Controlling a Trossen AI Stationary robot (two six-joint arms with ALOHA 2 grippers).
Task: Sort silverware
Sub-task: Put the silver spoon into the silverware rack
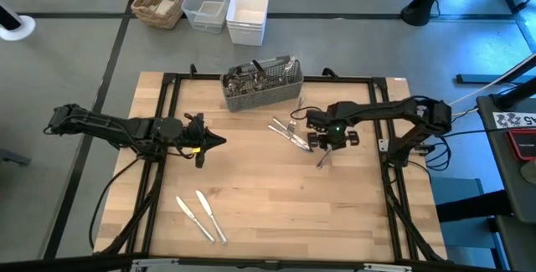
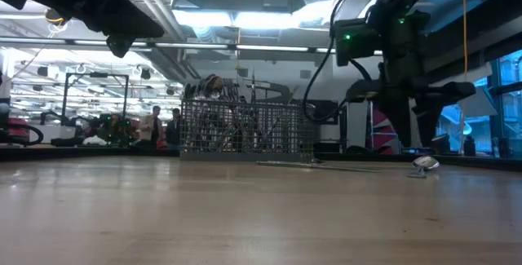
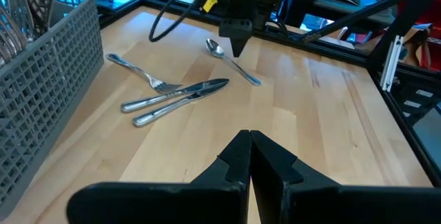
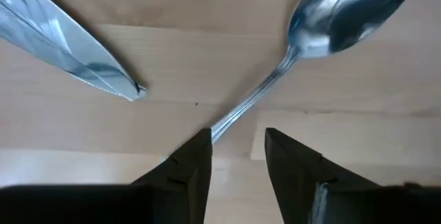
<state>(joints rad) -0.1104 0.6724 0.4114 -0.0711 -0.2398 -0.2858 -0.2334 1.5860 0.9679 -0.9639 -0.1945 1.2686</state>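
Note:
A spoon (image 4: 331, 17) lies flat on the wooden table, its bowl (image 2: 422, 165) showing in the low view. My right gripper (image 4: 238, 145) points down over the spoon's handle, fingers a little apart; it stands at the table's right middle (image 1: 322, 144). Beside the spoon lie a fork (image 3: 141, 74) and two knives (image 3: 180, 94), one tip in the right wrist view (image 4: 89, 62). Two more knives (image 1: 201, 215) rest near the table's near left. My left gripper (image 3: 249, 140) is shut and hovers over the table's left middle (image 1: 219, 141), touching nothing. My right gripper comes at the spoon from above, pointing down, with the fingers across the handle (image 4: 238, 117). The handle runs in under the tip of one finger (image 4: 200, 148), not into the gap. Whether that tip touches it I cannot tell. The spoon lies flat on the table.
The grey mesh caddy (image 1: 261, 88) with several pieces of silverware stands at the table's far middle. A wicker basket (image 1: 161, 0), a clear bin (image 1: 208, 2) and a white bin (image 1: 247, 14) sit beyond the far edge. Black frame rails (image 1: 159, 121) border the table. People (image 2: 163, 126) stand far off.

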